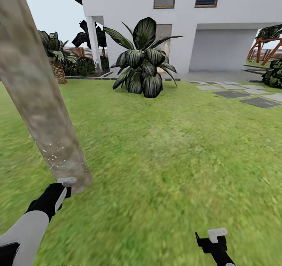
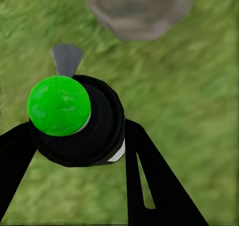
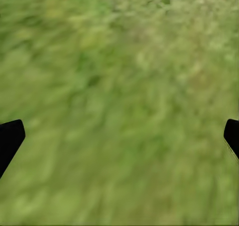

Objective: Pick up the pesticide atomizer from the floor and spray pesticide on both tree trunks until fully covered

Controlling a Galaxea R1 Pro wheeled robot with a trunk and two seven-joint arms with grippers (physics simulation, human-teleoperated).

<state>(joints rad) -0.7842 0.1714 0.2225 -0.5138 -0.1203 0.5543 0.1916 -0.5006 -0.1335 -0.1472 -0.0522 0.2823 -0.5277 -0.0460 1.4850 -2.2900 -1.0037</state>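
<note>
A white house stands beyond grey stepping stones.

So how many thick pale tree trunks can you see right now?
1. The tree trunk leans up the head view's left side, beside the left end effector; its base shows in the left wrist view. Another may stand outside view.

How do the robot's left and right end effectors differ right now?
The left end effector is clamped on the sprayer close to the tree trunk; the right end effector is open, empty, over bare grass. Both have black fingers and point downward.
</note>
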